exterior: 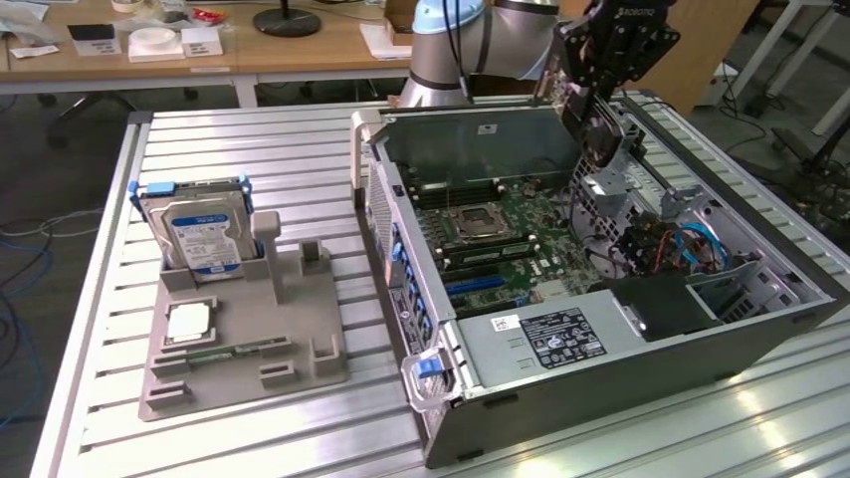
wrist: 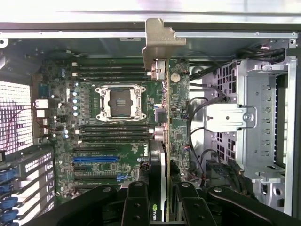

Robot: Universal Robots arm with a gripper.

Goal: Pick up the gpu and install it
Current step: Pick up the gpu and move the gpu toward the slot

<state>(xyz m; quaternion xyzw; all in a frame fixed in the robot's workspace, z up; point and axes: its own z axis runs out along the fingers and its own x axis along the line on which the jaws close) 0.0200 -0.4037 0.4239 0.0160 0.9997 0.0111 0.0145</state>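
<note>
**Exterior view: claw grips card over open case**

Black claw [exterior: 588, 92] sits at the upper right of the exterior view, closed on the thin green graphics card with black cooler and silver end bracket [exterior: 600, 124]. The card hangs on edge over the far end of the open dark grey computer case [exterior: 638, 388], above the green motherboard [exterior: 495, 231]. Cannot tell whether it touches a slot.

In the wrist view the graphics card [wrist: 163, 117] runs edge-on away from the claw [wrist: 161, 207]. Black fingers [wrist: 136, 202] press on both of its faces, and the motherboard [wrist: 131, 150] and square metal CPU socket [wrist: 120, 101] lie beside it.

On the exterior view's left, a silver hard drive with blue-white label [exterior: 199, 234] stands in a grey plastic holder [exterior: 246, 349] on the slatted aluminium bench [exterior: 239, 149].
</note>
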